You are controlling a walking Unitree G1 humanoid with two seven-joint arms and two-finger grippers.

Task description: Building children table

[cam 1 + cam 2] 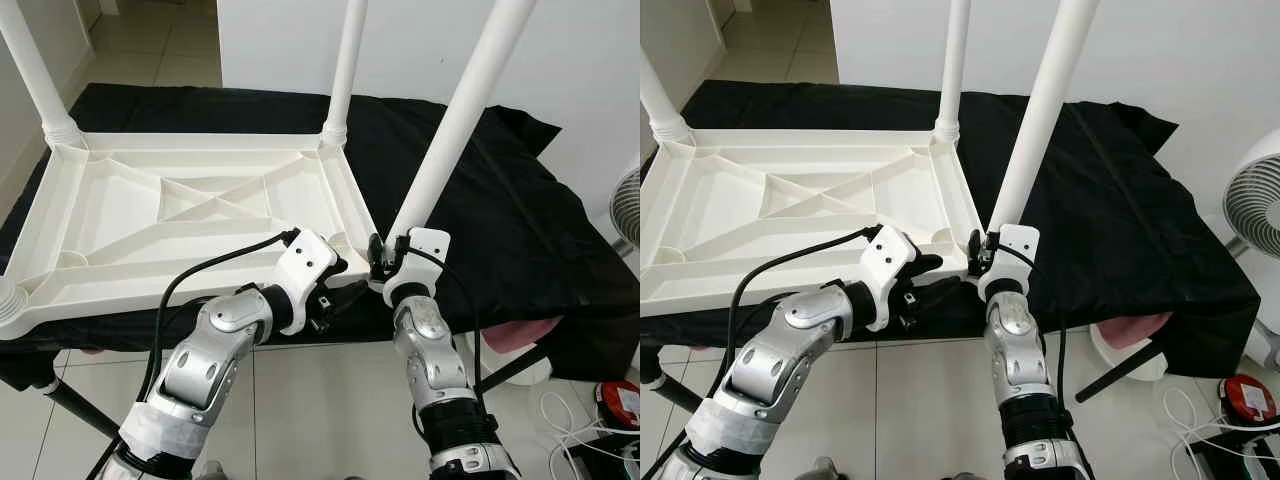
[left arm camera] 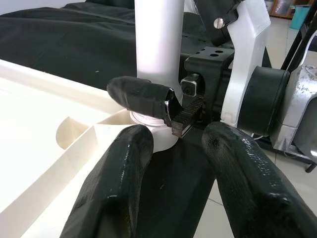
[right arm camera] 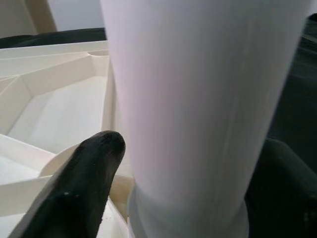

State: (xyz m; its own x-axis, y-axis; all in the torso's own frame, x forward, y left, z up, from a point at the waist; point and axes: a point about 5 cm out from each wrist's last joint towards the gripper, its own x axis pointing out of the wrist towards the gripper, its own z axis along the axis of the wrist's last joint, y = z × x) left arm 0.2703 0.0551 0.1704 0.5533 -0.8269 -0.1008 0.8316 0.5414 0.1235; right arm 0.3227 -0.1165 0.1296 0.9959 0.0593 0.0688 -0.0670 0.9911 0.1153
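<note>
A white plastic table top [image 1: 130,215] lies upside down on a black cloth. White legs stand in its far-left [image 1: 35,70] and far-right [image 1: 345,70] corners. A third leg [image 1: 450,130] leans in the near-right corner socket. My right gripper [image 1: 385,255] is shut on that leg just above its base, with the leg [image 3: 198,99] between a black finger [image 3: 84,183] and its partner. My left gripper [image 2: 173,163] is open at the table's near edge. It points at the same socket and touches nothing.
The black cloth [image 1: 500,220] covers a support that drops off at the near edge to tiled floor. A white fan [image 1: 1260,200] stands at the right. A red round object [image 1: 1250,395] and cables lie on the floor below it.
</note>
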